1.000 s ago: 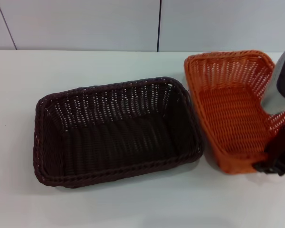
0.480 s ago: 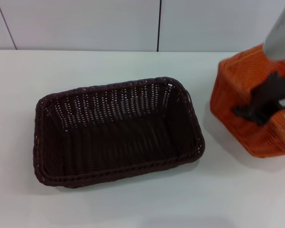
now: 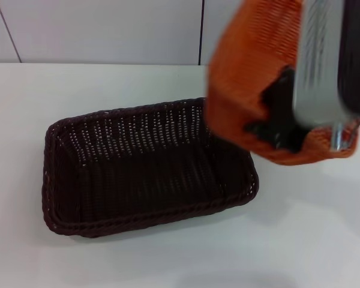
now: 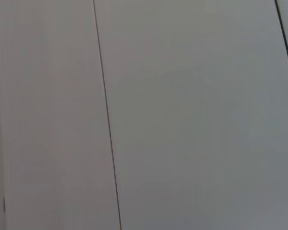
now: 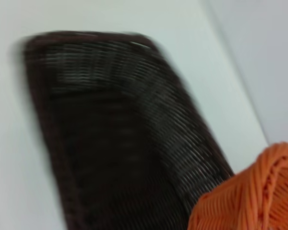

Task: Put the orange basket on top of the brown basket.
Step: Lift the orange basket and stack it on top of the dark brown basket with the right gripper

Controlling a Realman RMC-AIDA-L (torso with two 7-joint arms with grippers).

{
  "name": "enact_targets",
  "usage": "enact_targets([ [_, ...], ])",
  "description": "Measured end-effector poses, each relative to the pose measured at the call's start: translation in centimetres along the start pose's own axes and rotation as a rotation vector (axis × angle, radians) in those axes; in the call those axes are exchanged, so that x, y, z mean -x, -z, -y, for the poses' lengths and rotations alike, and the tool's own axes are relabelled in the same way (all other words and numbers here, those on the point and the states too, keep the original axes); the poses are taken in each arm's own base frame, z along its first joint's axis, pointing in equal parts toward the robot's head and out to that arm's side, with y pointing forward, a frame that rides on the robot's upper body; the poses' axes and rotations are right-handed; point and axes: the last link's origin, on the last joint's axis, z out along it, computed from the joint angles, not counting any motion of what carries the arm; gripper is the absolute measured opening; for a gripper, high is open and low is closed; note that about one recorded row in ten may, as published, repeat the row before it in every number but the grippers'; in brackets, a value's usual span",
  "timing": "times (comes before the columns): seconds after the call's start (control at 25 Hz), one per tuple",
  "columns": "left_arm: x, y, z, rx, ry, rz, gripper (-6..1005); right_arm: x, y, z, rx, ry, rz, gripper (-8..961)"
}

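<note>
Compared with half a second ago, the orange basket (image 3: 240, 102) has been lifted clear of the desk (image 3: 168, 258) and carried leftward; it was then at the right edge of the head view, low by the desk, and is now held high, tilted steeply with its woven inside turned toward the camera, overlapping the far right corner of the brown basket (image 3: 144, 168). A second ago it was resting upright on the desk just beside the brown basket's right end.

The brown basket has not shifted across the three head pictures: it lies open side up near the middle of the white desk, its long side slanted slightly.

The right end effector (image 3: 276, 120) is seen clamped on the orange basket's wall, a dark finger lying across the outer weave, with the silver arm housing (image 3: 318, 66) blocking the basket's right part. In the right wrist view the brown basket (image 5: 115, 139) fills most of the picture and a piece of the orange braided rim (image 5: 254, 196) sits at one corner, close to the camera.

Behind the desk a pale panelled wall (image 3: 108, 30) with a dark vertical seam is seen. The left end effector is not shown anywhere; the left wrist view takes in only wall panels (image 4: 182, 120).
</note>
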Motion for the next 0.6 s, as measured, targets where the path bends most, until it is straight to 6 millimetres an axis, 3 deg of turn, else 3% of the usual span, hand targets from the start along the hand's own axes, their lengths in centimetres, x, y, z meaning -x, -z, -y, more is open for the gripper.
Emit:
enact_targets([
  [0.12, 0.1, 0.0, 0.1, -0.002, 0.008, 0.005, 687, 1.9, 0.6, -1.3, 0.002, 0.254, 0.050, 152],
  [0.32, 0.4, 0.1, -0.2, -0.001, 0.017, 0.024, 686, 3.7, 0.6, -1.6, -0.007, 0.564, 0.079, 151],
  [0.6, 0.7, -0.1, -0.6, -0.012, 0.043, 0.054, 686, 3.3, 0.2, -2.2, 0.009, 0.784, 0.070, 151],
])
